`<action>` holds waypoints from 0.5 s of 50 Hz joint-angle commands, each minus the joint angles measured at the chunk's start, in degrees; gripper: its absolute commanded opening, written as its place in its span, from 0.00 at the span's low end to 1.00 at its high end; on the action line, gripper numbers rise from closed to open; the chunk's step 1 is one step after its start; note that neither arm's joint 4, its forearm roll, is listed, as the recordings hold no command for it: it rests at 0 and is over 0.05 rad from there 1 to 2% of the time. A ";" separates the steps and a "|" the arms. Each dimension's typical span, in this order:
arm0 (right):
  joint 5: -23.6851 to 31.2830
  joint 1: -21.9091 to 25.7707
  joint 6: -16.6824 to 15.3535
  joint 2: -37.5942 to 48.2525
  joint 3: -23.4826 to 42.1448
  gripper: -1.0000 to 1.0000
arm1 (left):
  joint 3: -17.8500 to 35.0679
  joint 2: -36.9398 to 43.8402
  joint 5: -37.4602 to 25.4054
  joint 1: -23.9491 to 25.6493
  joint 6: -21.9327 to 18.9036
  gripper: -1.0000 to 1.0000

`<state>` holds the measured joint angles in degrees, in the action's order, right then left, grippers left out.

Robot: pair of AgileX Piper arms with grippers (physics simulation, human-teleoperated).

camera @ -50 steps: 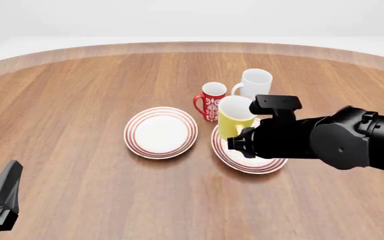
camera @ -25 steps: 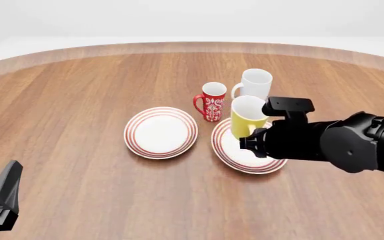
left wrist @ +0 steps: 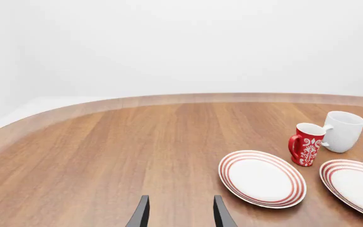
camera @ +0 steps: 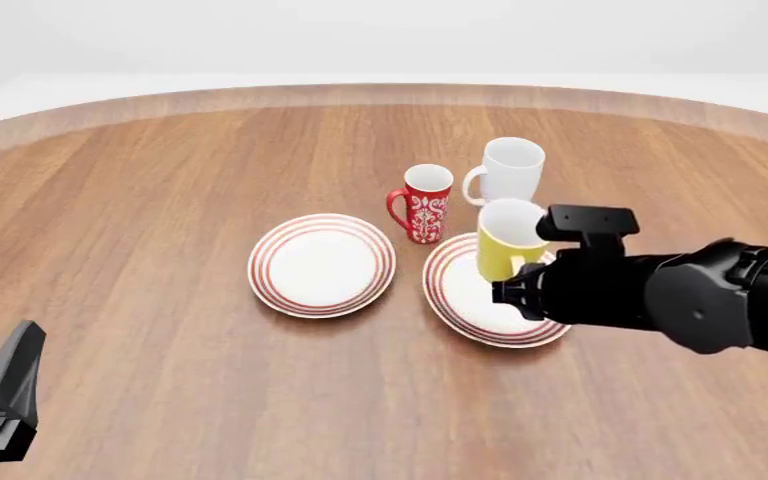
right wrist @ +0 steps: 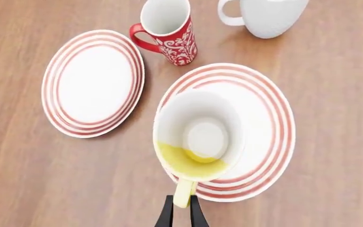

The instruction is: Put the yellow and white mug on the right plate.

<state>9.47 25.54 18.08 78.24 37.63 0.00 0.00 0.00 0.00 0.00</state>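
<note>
The yellow and white mug [camera: 507,238] is upright over the far part of the right plate [camera: 467,300], a white plate with red rings. My right gripper [right wrist: 181,212] is shut on the mug's yellow handle [right wrist: 181,193]; in the front view its fingers are hidden behind the wrist. In the right wrist view the mug [right wrist: 197,135] covers the plate's middle [right wrist: 266,109]. I cannot tell whether the mug touches the plate. My left gripper [left wrist: 180,215] is open and empty, low at the near left [camera: 4,385].
The left plate [camera: 321,264] lies beside the right one. A red white-patterned mug [camera: 424,203] and a taller white mug [camera: 510,168] stand just behind the plates, close to the held mug.
My right arm has carried the yellow mug to the right and down, closer to the right plate. The left arm has not moved.
</note>
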 commanded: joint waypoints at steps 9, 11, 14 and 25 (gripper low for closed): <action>-4.22 -0.97 -0.37 4.52 0.34 0.00 | 0.00 0.00 0.00 0.00 0.00 1.00; -4.44 -1.17 -0.45 4.71 0.27 0.00 | 0.00 0.00 0.00 0.00 0.00 1.00; -4.28 -1.46 -0.60 4.74 0.48 0.00 | 0.00 0.00 0.00 0.00 0.00 1.00; -5.07 -2.33 -1.05 5.48 0.53 0.00 | 0.00 0.00 0.00 0.00 0.00 1.00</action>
<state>5.35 23.83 16.99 82.90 37.87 0.00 0.00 0.00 0.00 0.00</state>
